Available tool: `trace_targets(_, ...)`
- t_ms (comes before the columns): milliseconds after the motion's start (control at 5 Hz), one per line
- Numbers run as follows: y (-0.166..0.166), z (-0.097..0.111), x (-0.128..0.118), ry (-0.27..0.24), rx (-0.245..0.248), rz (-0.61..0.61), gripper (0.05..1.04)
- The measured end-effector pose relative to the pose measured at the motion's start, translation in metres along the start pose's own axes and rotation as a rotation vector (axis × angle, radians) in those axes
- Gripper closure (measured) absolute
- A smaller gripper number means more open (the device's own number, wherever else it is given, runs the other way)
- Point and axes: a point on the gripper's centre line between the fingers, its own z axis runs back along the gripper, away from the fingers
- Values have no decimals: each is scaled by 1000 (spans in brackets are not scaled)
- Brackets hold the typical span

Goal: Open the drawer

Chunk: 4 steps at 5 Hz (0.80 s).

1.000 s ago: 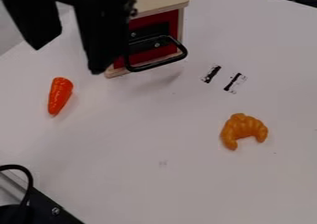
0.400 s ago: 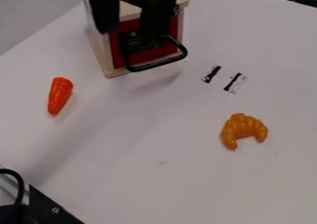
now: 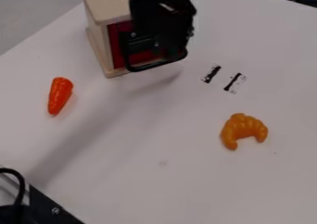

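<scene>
Drawer: its red front (image 3: 116,47) sat in the wooden box (image 3: 103,8) at the far side of the table (image 3: 155,140) and looked shut, or nearly so.
Handle: the black loop (image 3: 146,68) stuck out from that front, low and towards the camera.
End effector: it (image 3: 170,52) hung over the right part of the front, at or just above the handle's right end; how far open it was, and whether it had hold of the loop, I could not tell.
Opening: the approach seemed mostly done; a sure hold, if lacking, and the whole pull outward were left.
Shift of the arm: in the earlier frame it covered the middle of the front; by this moment it had moved right, baring more of the box's top.
Carrot and croissant: the orange carrot (image 3: 60,96) and croissant (image 3: 243,129) had kept their places, as had drawer and handle.
</scene>
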Motion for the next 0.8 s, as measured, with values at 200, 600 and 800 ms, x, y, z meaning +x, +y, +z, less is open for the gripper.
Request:
trace_targets(200, 0, -27, 16, -15, -22, -56, 83)
trace_targets(600, 12, -58, 24, -75, 4, -28, 83)
trace_targets(800, 20, -59, 26, -98, 42, -27, 83)
